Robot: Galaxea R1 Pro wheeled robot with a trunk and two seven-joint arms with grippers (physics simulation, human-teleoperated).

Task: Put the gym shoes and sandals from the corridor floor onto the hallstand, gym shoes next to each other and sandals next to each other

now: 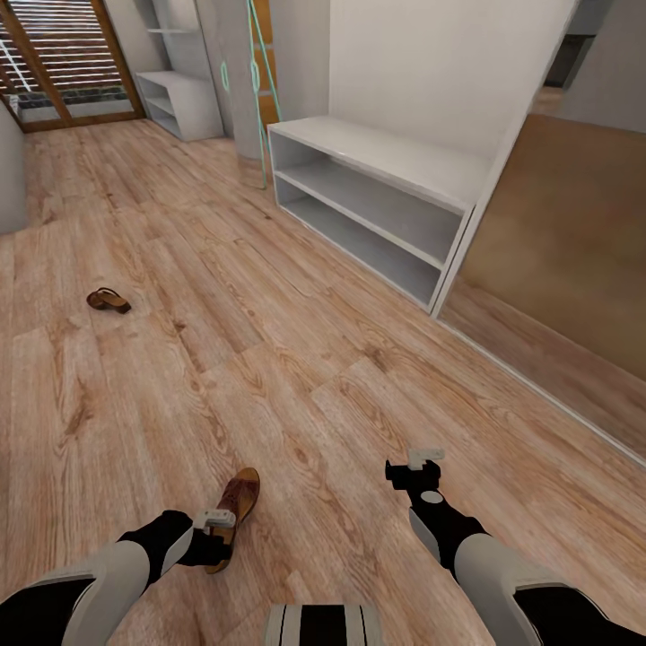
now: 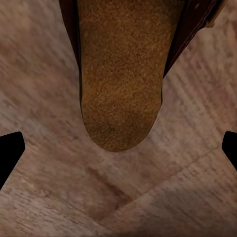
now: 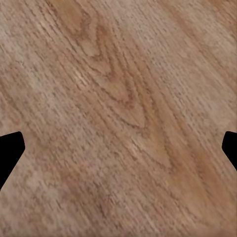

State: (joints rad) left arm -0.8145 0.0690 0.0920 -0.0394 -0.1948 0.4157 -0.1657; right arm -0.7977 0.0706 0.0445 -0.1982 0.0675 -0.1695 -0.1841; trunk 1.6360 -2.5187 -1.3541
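Near sandal (image 1: 235, 516): lies on the corridor floor (image 1: 296, 359) at about 7 o'clock in the head view, partly under the left gripper (image 1: 213, 529)
Left wrist view: rounded tan footbed end of the sandal (image 2: 121, 84) with dark brown rims, lying between the two spread black fingertips (image 2: 10, 153), untouched by either
Left gripper state: jaws wide apart, nothing held
Far sandal (image 1: 109, 301): at about 10 o'clock in the head view, alone on the planks, well apart from the near one
Right gripper (image 1: 417, 468): at about 5 o'clock in the head view, over bare floor
Right wrist view: wood grain (image 3: 118, 108) between the fingertips (image 3: 10, 155) at the frame edges, jaws wide, nothing held
Hallstand (image 1: 386, 161): at about 1 o'clock against the wall, flat top and both open shelf levels bare
Edges: hallstand's right end meets a brown sliding panel (image 1: 565, 242)
Open room: broad stretch of planks between the sandals and the hallstand front
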